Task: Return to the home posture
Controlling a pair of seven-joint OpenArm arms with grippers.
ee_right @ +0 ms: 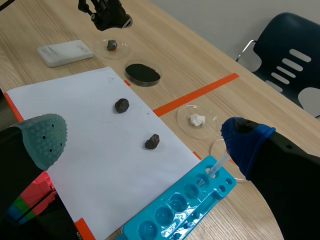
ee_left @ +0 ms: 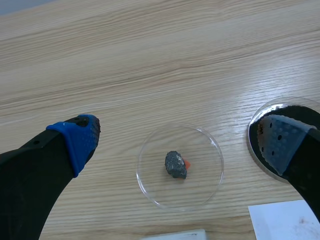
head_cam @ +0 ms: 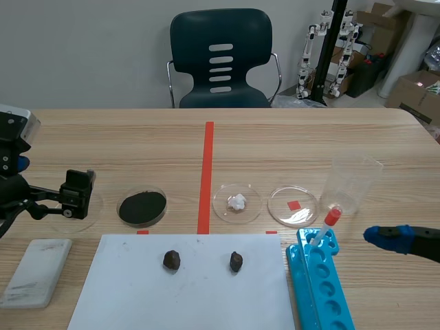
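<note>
My left gripper [ee_left: 180, 132] hangs open above a small clear dish [ee_left: 150, 187] that holds a dark stone [ee_left: 175, 164]. In the scene view this left gripper [head_cam: 75, 192] is at the table's left side. My right gripper [ee_right: 145, 129] is open too, with nothing between its fingers; it hovers over the near right of the table, by the blue well tray [ee_right: 175, 210]. Of the right gripper [head_cam: 392, 239], the scene view shows only a blue-tipped finger at the right edge.
On the white paper [head_cam: 130, 295] lie two dark stones [head_cam: 172, 259] [head_cam: 236, 261]. Behind it stand a black-powder dish [head_cam: 142, 207], a dish with a white lump [head_cam: 237, 202], an empty dish [head_cam: 293, 205] and a clear beaker [head_cam: 354, 182]. A red-bulbed pipette [head_cam: 326, 223] leans in the blue tray [head_cam: 320, 289]. A white block [head_cam: 36, 271] lies near left.
</note>
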